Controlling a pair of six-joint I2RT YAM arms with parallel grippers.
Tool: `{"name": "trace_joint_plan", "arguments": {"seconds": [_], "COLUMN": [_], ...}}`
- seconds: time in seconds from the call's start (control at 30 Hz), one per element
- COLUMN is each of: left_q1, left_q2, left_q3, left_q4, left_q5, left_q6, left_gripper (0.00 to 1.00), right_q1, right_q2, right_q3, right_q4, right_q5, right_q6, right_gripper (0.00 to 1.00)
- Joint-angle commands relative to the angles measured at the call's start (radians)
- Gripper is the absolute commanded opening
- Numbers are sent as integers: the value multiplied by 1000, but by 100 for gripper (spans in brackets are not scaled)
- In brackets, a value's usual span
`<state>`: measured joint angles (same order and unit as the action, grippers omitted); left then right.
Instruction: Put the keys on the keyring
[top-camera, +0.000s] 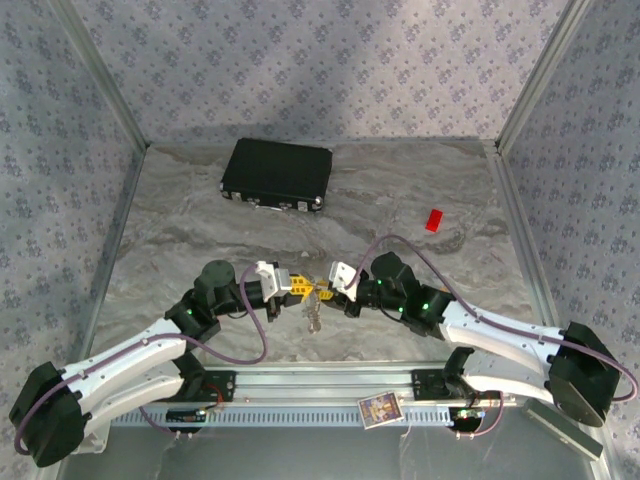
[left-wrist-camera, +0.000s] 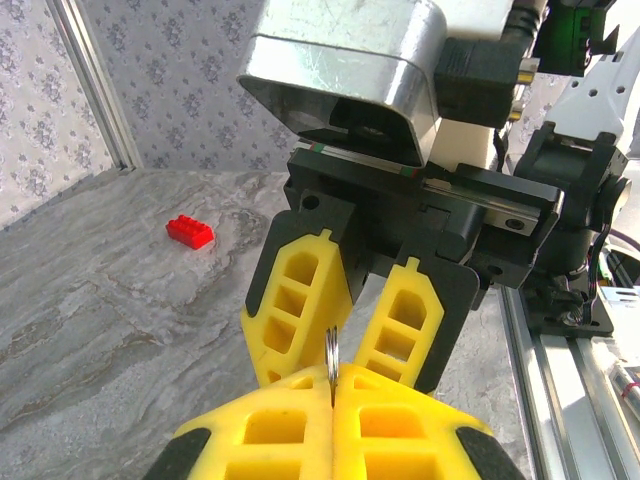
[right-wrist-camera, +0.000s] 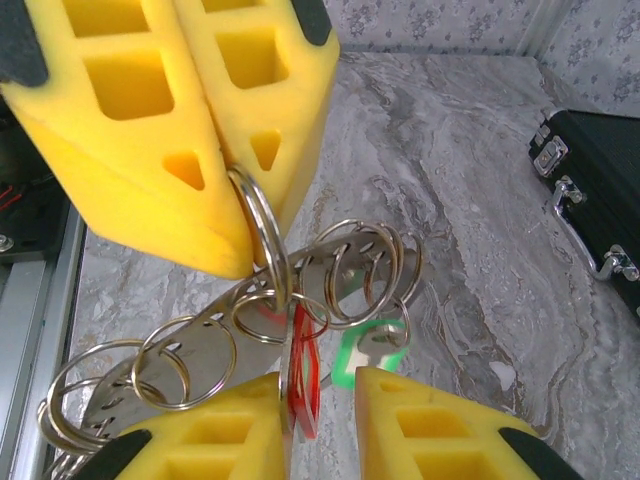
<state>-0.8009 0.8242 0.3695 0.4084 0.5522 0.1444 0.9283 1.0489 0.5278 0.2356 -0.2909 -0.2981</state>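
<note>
While our L gripper (top-camera: 298, 287) clamps the thin wire keyring (right-wrist-camera: 270, 250), R gripper (right-wrist-camera: 325, 385) sits jaws apart by the flat red key (right-wrist-camera: 303, 405). We see a black case (top-camera: 277, 174) far-left and a red block (top-camera: 433, 220) far-right.

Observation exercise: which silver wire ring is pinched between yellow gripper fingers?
The upright silver wire ring clamped by the left gripper; the others hang loose along the flat metal strip.

A black case (top-camera: 277, 173) with silver latches is lying at the far side of the grey marbled table (top-camera: 180, 220), and a small red toy brick (top-camera: 433, 220) is sitting well apart from it, off to my right. A printed card (top-camera: 381, 409) is resting on the metal rail (top-camera: 300, 383) at my near edge, with flower-patterned walls (top-camera: 330, 60) standing around.
</note>
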Motion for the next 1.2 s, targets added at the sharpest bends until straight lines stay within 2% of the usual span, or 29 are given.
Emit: {"name": "trace_joint_plan", "arguments": {"seconds": [0.0, 0.23, 0.37, 0.8, 0.87, 1.0, 1.17], "left_q1": [-5, -5, -5, -6, -5, -5, -6], "left_q2": [-21, -20, -22, -9, 2, 23, 3], "left_q3": [4, 12, 17, 43, 49, 52, 36], "left_q4": [55, 32, 3, -97, -105, -93, -63], "left_q5": [3, -6, -21, -64, -74, -74, -87], "left_q6": [-3, 13, 34, 90, 89, 78, 68], "left_gripper": [0, 0, 0, 0, 4, 22, 30], "right_q1": [8, 9, 9, 9, 9, 8, 7], "right_q2": [-7, -36, -72, -180, -196, -201, -187], "right_q3": [-6, -2, 9, 70, 79, 115, 171], "right_q4": [30, -9, -54, -240, -254, -305, -396], "right_q5": [4, 11, 19, 110, 118, 134, 162], "right_q6": [18, 16, 10, -60, -69, -92, -139], "right_gripper": [22, 6, 1, 0, 0, 0, 0]}}
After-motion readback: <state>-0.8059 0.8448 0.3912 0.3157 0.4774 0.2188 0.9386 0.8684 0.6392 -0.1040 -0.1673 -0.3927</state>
